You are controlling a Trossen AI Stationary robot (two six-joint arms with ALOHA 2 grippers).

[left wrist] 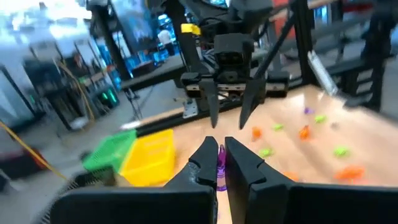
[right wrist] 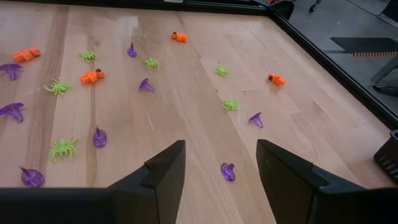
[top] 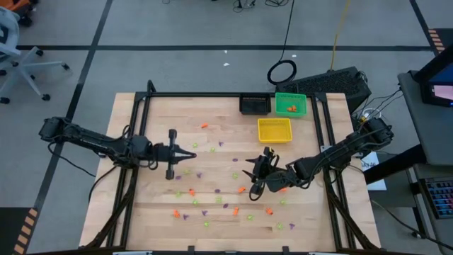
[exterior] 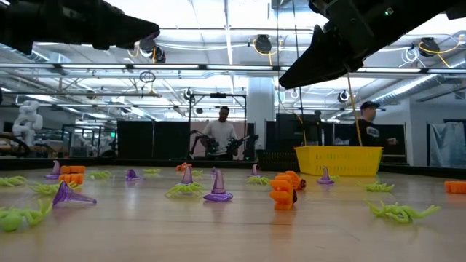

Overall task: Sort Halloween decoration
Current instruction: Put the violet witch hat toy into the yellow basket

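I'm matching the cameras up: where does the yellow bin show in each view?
High view: yellow bin just above and right of centre.
Low view: right of centre, at the back.
Left wrist view: lower left.
Right wrist view: not in it.
Shared landmark: green bin, next to it in the high and left wrist views.

A light wooden tabletop [top: 156, 127] with a black frame carries three square bins at its far edge: a black bin [top: 254, 105], a green bin [top: 291, 104] beside it, and a yellow bin [top: 274, 129] just in front. Beyond the tabletop, two people [exterior: 220, 135] stand in the room.
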